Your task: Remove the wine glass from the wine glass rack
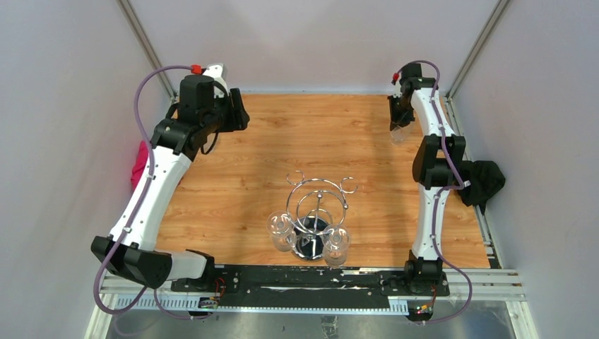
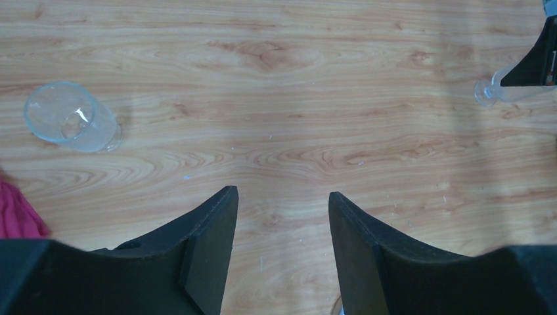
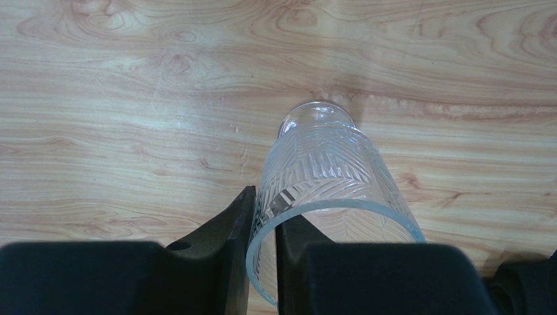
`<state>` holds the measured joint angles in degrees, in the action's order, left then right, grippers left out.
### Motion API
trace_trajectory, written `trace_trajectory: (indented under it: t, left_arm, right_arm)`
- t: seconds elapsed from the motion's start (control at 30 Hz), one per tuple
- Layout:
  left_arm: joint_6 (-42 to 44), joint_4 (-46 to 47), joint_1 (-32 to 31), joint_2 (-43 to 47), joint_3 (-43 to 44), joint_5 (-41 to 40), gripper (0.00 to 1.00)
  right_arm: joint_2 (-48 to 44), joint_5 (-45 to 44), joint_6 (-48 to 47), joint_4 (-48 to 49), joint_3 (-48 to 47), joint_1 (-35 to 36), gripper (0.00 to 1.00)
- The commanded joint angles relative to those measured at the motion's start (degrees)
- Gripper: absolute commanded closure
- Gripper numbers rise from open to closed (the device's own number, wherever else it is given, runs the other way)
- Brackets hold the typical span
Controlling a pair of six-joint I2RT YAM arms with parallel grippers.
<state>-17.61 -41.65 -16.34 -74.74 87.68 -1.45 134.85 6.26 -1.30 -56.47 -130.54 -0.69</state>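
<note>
The chrome wine glass rack (image 1: 318, 194) stands near the table's front middle on a round mirrored base. Two wine glasses (image 1: 281, 230) (image 1: 336, 246) hang from its loops. My right gripper (image 3: 266, 207) is at the far right of the table, shut on the rim wall of a patterned wine glass (image 3: 328, 164), with one finger inside the bowl and one outside. In the top view that glass (image 1: 399, 134) stands under the right gripper (image 1: 398, 120), on the wood. My left gripper (image 2: 282, 193) stands open over bare wood at the far left, holding nothing.
Another glass (image 2: 69, 118) lies on the wood to the left of my left gripper. A pink cloth (image 1: 140, 166) lies at the table's left edge and a black cloth (image 1: 487, 180) at its right edge. White walls enclose the table.
</note>
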Motion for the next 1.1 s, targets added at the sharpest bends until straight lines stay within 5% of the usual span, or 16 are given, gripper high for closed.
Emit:
trace_trajectory:
  t: [0.0,0.17,0.53,1.07]
  left_arm:
    - [-0.41,1.13,-0.45,-1.04,0.05,-0.59,0.41]
    - [-0.54,1.18,-0.49,-1.15,-0.04,-0.33,0.41]
    - [-0.58,1.21,-0.54,-1.2,-0.4,-0.13,0.41]
    - [-1.0,1.21,-0.62,-0.34,-1.37,-0.03,0.41]
  right_arm:
    - [-1.11,-0.37,0.68,-0.13,1.95,-0.83,1.0]
    - [-1.73,-1.62,0.89,-0.22,2.48,-0.81,0.93]
    - [-5.46,-1.66,0.95,-0.31,3.53,-0.81,0.57]
    - [-15.24,-4.5,2.77,-1.01,5.93,-0.72,0.56]
